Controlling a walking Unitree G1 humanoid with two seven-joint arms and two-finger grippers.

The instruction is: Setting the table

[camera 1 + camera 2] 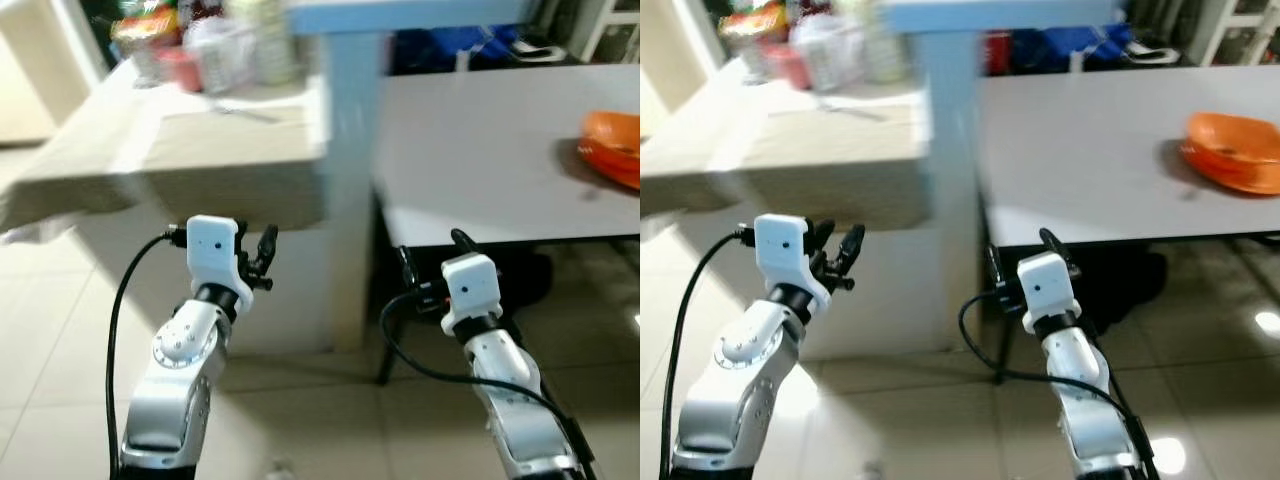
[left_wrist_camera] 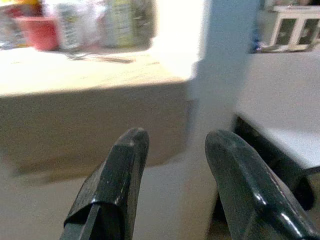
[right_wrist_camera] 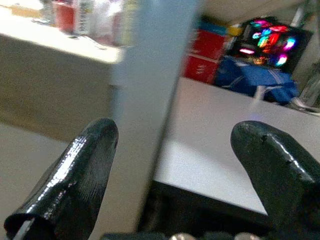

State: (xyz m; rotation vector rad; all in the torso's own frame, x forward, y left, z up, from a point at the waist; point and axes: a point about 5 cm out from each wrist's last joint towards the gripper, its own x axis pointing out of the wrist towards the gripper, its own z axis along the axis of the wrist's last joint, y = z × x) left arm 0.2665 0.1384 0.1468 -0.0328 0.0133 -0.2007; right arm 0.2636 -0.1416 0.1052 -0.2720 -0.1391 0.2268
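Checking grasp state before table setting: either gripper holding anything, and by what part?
Nothing held. Left gripper and right gripper are both open and empty, short of the grey table; the orange bowl sits untouched.

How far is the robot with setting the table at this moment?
Hardly begun. The only dish on the grey table is an orange bowl near its far right edge. Nothing is in hand: the left hand and right hand are both open and empty, held short of the tabletops. The cutlery on the beige counter is not yet fetched.
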